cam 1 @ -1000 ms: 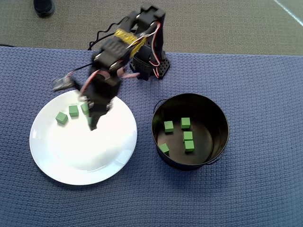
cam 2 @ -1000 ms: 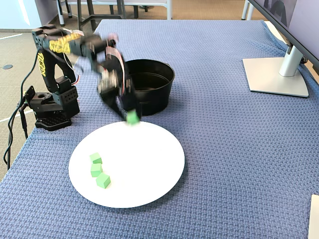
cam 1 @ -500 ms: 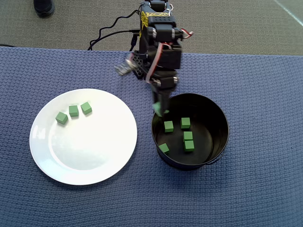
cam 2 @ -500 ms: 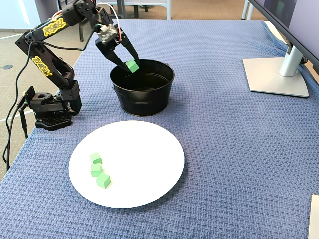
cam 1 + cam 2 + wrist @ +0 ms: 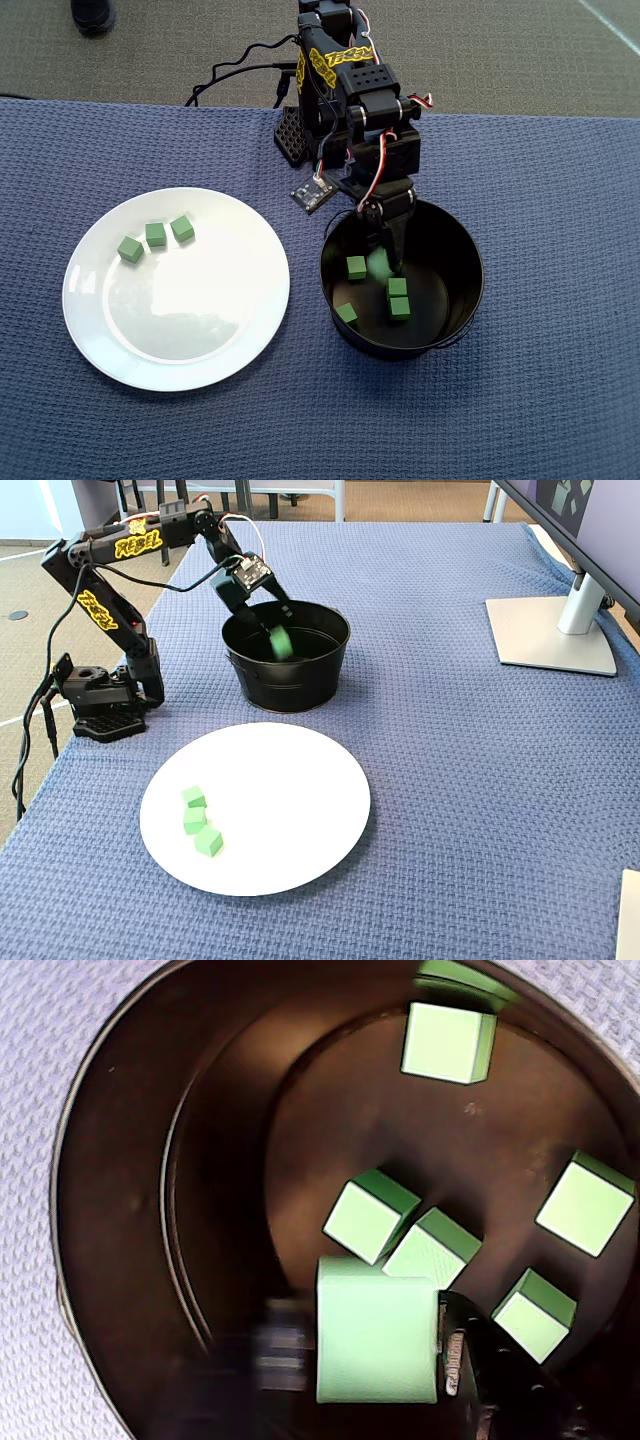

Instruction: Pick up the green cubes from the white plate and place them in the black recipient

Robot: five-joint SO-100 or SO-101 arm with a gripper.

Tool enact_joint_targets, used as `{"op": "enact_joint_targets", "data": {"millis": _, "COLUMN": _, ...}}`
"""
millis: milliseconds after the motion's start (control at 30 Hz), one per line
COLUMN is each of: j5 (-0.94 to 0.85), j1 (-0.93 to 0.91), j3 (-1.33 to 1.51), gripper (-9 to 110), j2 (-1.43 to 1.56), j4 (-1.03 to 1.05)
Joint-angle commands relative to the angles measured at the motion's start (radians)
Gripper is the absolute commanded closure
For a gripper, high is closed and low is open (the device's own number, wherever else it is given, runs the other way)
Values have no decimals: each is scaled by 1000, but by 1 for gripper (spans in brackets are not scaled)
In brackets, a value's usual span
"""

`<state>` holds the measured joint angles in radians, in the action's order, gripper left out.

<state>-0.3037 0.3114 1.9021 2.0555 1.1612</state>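
— Where is the arm now?

— Its end effector [image 5: 383, 262] hangs over the black recipient [image 5: 318, 685], which stands toward the far left part of the tabletop [image 5: 450, 780]. In the wrist view a green cube [image 5: 377, 1330] sits against one finger [image 5: 480, 1355]. The other finger is only a blur, as the jaws are opening and have let the cube go.

— And the other cubes?

— Five cubes in the pot [image 5: 372, 1216] lie on its shiny floor in the wrist view. Three cubes on the plate [image 5: 155, 234] sit in a short row near the rim of the white plate [image 5: 175, 350], on the side away from the pot, toward the near left corner.

— Are they hard to take?

— I think not. They look light and stiff, with a matte face that should not slip. I would take one by two opposite flat sides. The plate is glossy, so a cube may slide if pushed.
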Motion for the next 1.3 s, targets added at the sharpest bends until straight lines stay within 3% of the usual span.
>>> {"op": "enact_joint_targets", "data": {"millis": 0, "j5": -32, "j1": 15, "j3": -38, "gripper": 67, "j2": 41, "j4": 28}}
{"op": "enact_joint_targets", "data": {"millis": 133, "j5": -63, "j1": 14, "j3": -84, "gripper": 69, "j2": 72, "j4": 84}}
{"op": "enact_joint_targets", "data": {"millis": 267, "j5": -91, "j1": -80, "j3": -247, "gripper": 78, "j2": 84, "j4": 176}}
{"op": "enact_joint_targets", "data": {"millis": 467, "j5": -385, "j1": -385, "j3": -515, "gripper": 84, "j2": 25, "j4": 290}}
{"op": "enact_joint_targets", "data": {"millis": 600, "j5": -637, "j1": -627, "j3": -483, "gripper": 82, "j2": -43, "j4": 187}}
{"op": "enact_joint_targets", "data": {"millis": 833, "j5": -1020, "j1": -957, "j3": -247, "gripper": 80, "j2": -193, "j4": -206}}
{"op": "enact_joint_targets", "data": {"millis": 1100, "j5": -1355, "j1": -1143, "j3": -43, "gripper": 80, "j2": -344, "j4": -534}}
{"op": "enact_joint_targets", "data": {"millis": 1267, "j5": -1448, "j1": -1189, "j3": -32, "gripper": 80, "j2": -402, "j4": -581}}
